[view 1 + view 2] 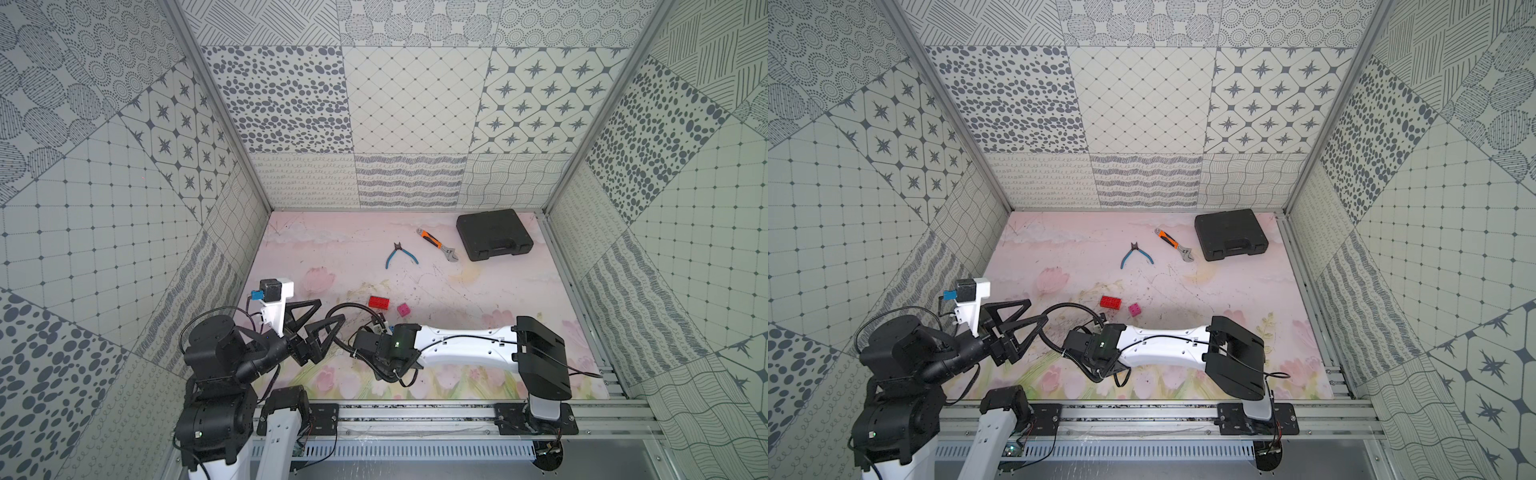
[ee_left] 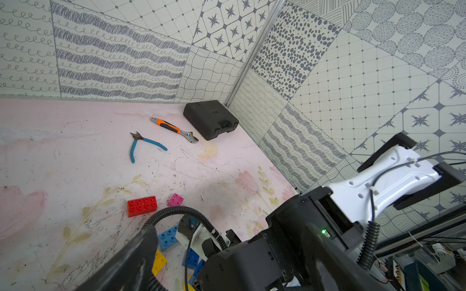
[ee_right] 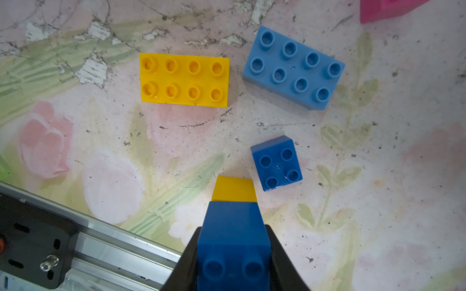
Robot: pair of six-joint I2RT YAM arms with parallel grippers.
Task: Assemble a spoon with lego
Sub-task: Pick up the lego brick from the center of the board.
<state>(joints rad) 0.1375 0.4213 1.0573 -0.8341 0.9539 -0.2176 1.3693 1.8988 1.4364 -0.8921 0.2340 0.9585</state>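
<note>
Clamping a dark blue brick (image 3: 233,224) between its two black fingers, the right tool (image 3: 233,252) hangs low over the flowered surface (image 1: 457,282) at the near edge, its jaws part closed on the brick's flat side walls. A yellow brick (image 3: 234,190) appears pressed onto the far end, which looks like the start of the spoon handle. The left tool (image 1: 331,308) waits high up and off to the left, spread wide and holding nothing. Below the held pair lie more of the lego: a yellow oblong (image 3: 185,80), a light blue oblong (image 3: 293,68) and a dark blue square (image 3: 277,163), all studs up and apart from one another. A red oblong (image 1: 378,302) and a pink square (image 1: 403,309) sit a little farther out. Pliers (image 1: 400,254), a wrench (image 1: 437,245) and a black case (image 1: 493,235) rest well apart at the back. The bricks are probably light, rigid and smooth-walled, so a pinch can slip if it lands on a corner. The best hold is likely square across two opposite flat sides, leaving studs and hollow underside free for mating. The joint holds by friction alone, so any pressing probably needs a straight push with the partner brick braced.
</note>
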